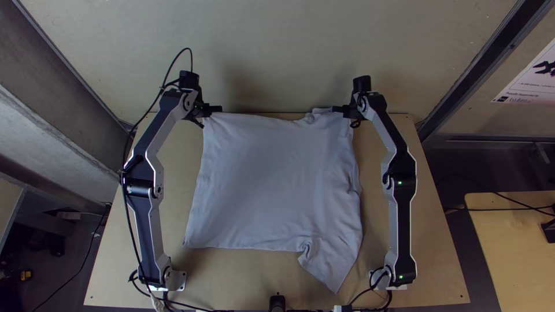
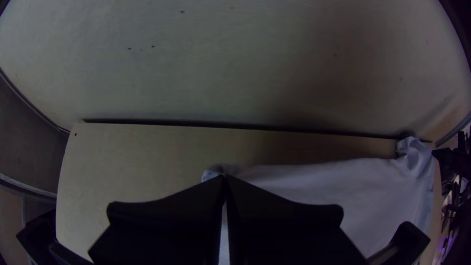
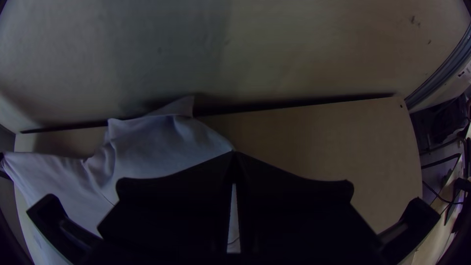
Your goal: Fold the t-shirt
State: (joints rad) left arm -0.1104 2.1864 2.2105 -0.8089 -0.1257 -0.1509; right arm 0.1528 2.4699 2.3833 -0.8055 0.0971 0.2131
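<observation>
Black post [image 1: 277,303] sits by the near edge of the table [image 1: 430,231]. Past it, the white t-shirt [image 1: 272,179] lies spread between the arms, with a loose, crumpled tail near the right arm's base that could spoil a neat fold. Both the left pincer [image 2: 225,177] and right pincer [image 3: 234,153] are closed on its far corners, likely to pull that edge wide before folding. Behind, the pale wall [image 1: 277,52] leaves little room.
</observation>
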